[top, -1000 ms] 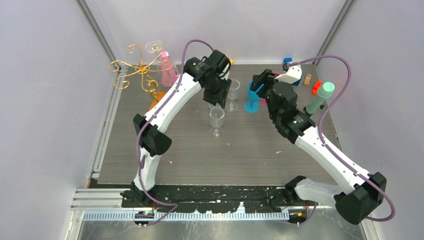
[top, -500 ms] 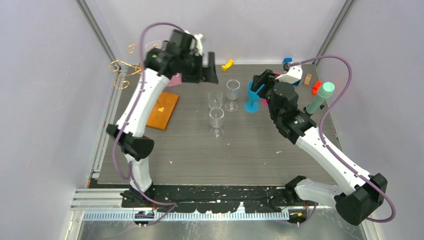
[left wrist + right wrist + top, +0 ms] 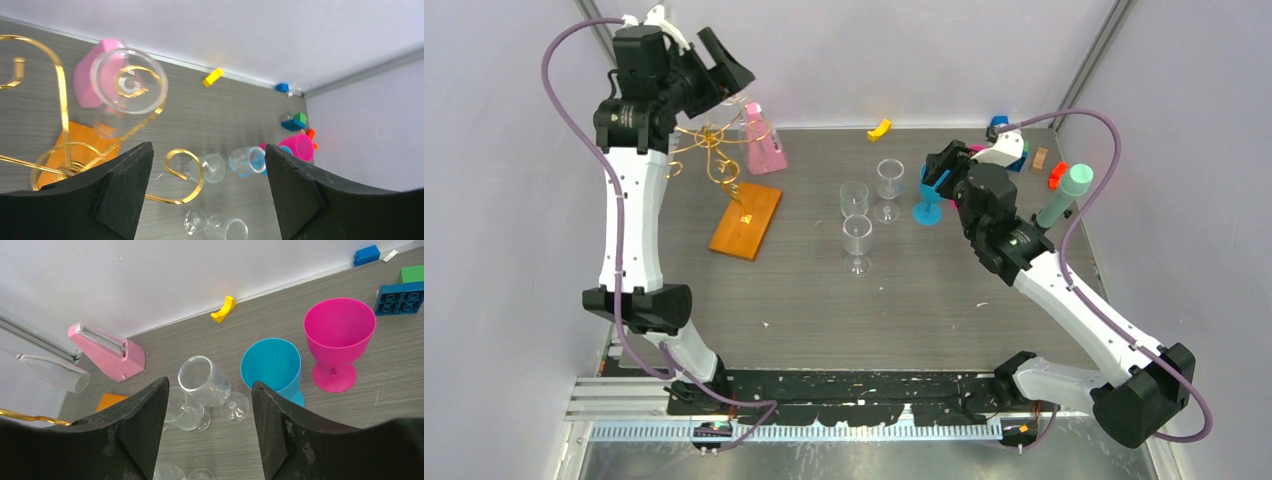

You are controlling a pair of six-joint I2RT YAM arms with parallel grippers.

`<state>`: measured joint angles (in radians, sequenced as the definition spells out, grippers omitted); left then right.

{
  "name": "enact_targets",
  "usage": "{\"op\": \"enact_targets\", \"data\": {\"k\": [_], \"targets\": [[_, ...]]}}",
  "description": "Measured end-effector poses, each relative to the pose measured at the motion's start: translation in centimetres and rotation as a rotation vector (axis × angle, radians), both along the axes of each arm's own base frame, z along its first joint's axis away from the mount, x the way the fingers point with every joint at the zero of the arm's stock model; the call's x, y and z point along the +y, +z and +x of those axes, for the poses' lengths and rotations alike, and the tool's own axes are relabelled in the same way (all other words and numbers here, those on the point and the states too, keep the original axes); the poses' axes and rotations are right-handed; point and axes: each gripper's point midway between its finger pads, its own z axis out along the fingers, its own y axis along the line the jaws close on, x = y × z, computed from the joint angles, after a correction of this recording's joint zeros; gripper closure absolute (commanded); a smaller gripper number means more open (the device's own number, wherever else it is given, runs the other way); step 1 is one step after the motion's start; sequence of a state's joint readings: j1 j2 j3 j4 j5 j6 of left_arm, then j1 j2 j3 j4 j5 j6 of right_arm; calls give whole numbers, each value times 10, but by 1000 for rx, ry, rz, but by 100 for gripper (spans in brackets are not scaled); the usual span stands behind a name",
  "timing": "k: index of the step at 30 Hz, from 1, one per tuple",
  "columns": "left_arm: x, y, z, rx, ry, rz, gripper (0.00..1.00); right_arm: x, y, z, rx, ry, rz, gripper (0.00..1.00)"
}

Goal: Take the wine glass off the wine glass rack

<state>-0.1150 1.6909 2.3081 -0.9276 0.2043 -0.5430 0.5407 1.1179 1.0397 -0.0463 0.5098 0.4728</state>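
Left pincer (image 3: 207, 147) is hovering spread open and empty just above the glass (image 3: 131, 82), which is hanging on the rack (image 3: 746, 222) at the bench's (image 3: 944, 300) far left; likely light, slick and brittle, so pinching the stem gently looks best.

The rack (image 3: 745, 221) is gold wire on an orange base; the wine glass (image 3: 131, 82) hung on it is clear. On the grey, wood-grained tabletop (image 3: 924, 300) stand clear glasses (image 3: 857, 235), a blue goblet (image 3: 272, 365), a magenta goblet (image 3: 340, 325), a pink wedge (image 3: 107, 351), a yellow piece (image 3: 224, 309) and blue bricks (image 3: 395, 299).
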Motion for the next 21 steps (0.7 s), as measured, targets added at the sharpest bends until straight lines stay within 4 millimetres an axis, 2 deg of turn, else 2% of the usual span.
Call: {"op": "enact_targets", "data": {"k": [6,8,10,14,21], "targets": [[54,-31,39,96,171,-118,21,-2,-4,3,9,-6,-5,33],[66,-43,46,126,203,-149,22,-3,-4,4,11,-8,-5,33],[76,-53,53,152,229,-180,27,-5,-4,4,11,-11,-5,33],[83,-62,66,173,238,-230,33,-7,-5,6,13,-16,-5,33],[76,-76,83,197,208,-285,35,-9,-10,10,22,-21,-17,33]]}}
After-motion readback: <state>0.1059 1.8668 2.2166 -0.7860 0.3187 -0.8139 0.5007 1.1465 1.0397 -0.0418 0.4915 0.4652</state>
